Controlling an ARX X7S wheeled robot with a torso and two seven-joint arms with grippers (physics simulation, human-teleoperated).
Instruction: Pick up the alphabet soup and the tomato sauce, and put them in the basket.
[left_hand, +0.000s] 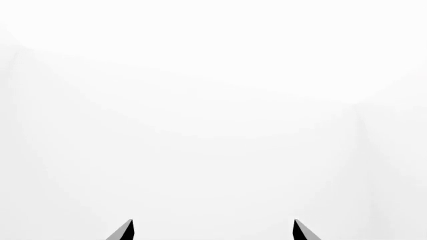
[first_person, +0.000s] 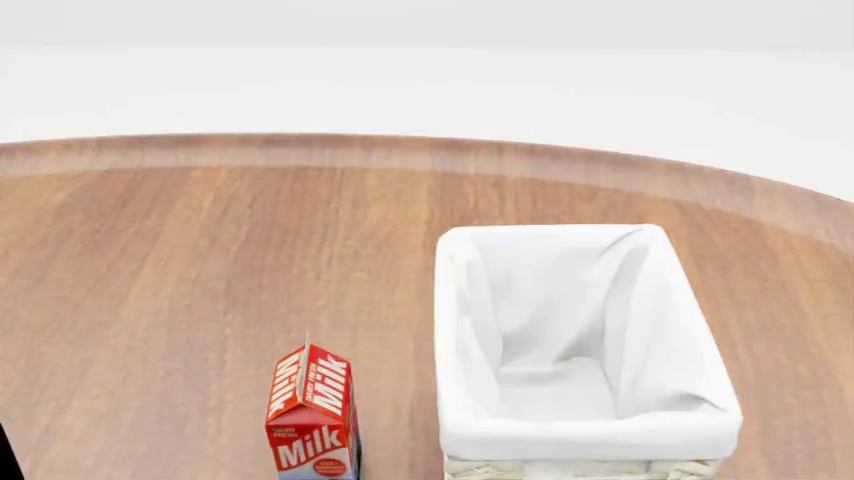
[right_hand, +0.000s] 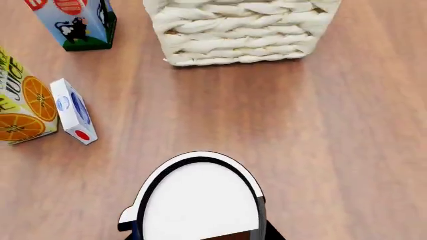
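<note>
Looking down my right claw (right_hand: 200, 235), I judged it clenched on a pale-lidded can (right_hand: 200, 202), label hidden, carried above the desk (right_hand: 333, 125) short of the wicker basket (right_hand: 240, 30) awaiting it, while my left claw (left_hand: 213, 230) hung released, holding nothing.

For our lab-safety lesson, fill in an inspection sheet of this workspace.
Surface: wooden table, bare wood between the items.
Job's things: basket empty; alphabet soup at the right gripper, only a sliver of blue label showing; tomato sauce not seen.
Clutter: milk carton beside the basket; orange juice carton; small white box.
Grippers: left gripper jaws apart, facing blank white; right gripper jaws apparently closed on the can.
Cables: nothing seen.
Surroundings: plain white backdrop.
</note>
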